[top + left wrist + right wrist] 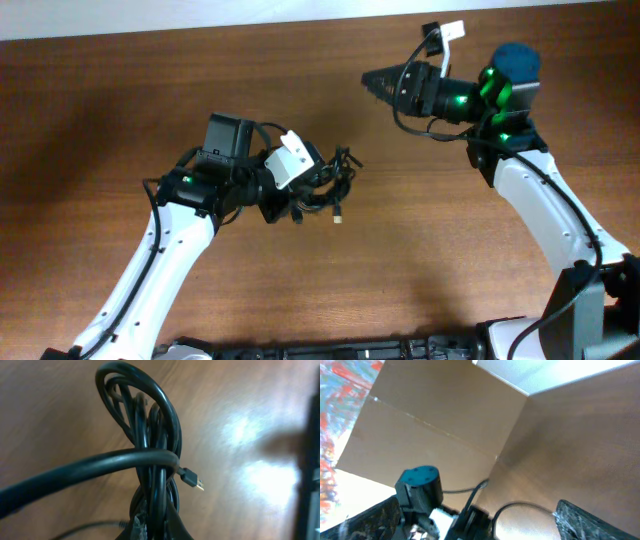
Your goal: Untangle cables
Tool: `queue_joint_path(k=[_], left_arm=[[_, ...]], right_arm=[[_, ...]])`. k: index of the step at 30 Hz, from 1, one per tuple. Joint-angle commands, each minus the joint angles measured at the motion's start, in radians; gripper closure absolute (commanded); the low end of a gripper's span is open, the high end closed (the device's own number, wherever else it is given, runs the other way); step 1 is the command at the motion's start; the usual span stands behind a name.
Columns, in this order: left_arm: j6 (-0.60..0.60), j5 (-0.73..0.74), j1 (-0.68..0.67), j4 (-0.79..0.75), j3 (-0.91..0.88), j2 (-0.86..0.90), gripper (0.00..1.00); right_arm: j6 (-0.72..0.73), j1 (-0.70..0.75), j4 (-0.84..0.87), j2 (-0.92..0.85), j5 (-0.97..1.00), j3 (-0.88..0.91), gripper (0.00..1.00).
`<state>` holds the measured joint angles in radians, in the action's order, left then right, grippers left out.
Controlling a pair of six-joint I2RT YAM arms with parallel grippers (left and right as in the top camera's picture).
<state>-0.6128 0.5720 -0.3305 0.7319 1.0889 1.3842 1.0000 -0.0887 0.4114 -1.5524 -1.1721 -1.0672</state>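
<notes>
Being clamped in the left gripper (306, 192): the thin black cables (335, 178), tangled into one knotted bundle. The bundle is being held at the fingertips, near the middle of the brown wooden tabletop (120, 100). It is being held clear of the wood.

In the left wrist view the cords (150, 440) are being shown close up. Several loops are being bunched upright and one strand is being wrapped sideways across them. A small black plug with a silvery tip (193, 480) is being shown sticking out to the right of the knot; overhead, it (338, 214) is being seen hanging at the bundle's lower edge. The left gripper's jaws are being pressed shut around the base of the loops, at the bottom edge of the wrist view.

The right gripper (380, 85) is being held well apart from the bundle, near the far edge of the table, pointing left. Its fingers (592, 520) are being spread wide, released.

A white tag (452, 30) is being carried on the right arm. Any print on it is too small to be read.
</notes>
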Motion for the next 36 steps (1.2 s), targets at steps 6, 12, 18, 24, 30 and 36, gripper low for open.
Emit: queue_joint_path(k=[6, 12, 18, 24, 30, 36], left_arm=[[-0.126, -0.086, 0.006, -0.008, 0.008, -0.01, 1.0], [-0.126, 0.595, 0.348, 0.072, 0.008, -0.01, 1.0], [-0.109, 0.69, 0.35, 0.122, 0.008, -0.01, 1.0], [-0.027, 0.685, 0.35, 0.123, 0.008, -0.01, 0.99], [0.026, 0.655, 0.35, 0.118, 0.008, -0.01, 0.01], [0.81, 0.268, 0.328, 0.038, 0.007, -0.01, 0.01]], right_arm=[[-0.344, -0.138, -0.503, -0.012, 0.19, -0.008, 0.1], [-1.053, -0.157, -0.696, -0.012, 0.186, -0.008, 0.01], [-1.114, -0.293, -0.694, -0.012, 0.185, -0.008, 0.23], [-0.741, -0.297, -0.58, -0.012, 0.186, -0.008, 0.96], [-0.442, -0.296, -0.567, -0.012, 0.211, -0.008, 0.96], [-0.374, -0.296, -0.567, -0.012, 0.243, -0.008, 0.96]])
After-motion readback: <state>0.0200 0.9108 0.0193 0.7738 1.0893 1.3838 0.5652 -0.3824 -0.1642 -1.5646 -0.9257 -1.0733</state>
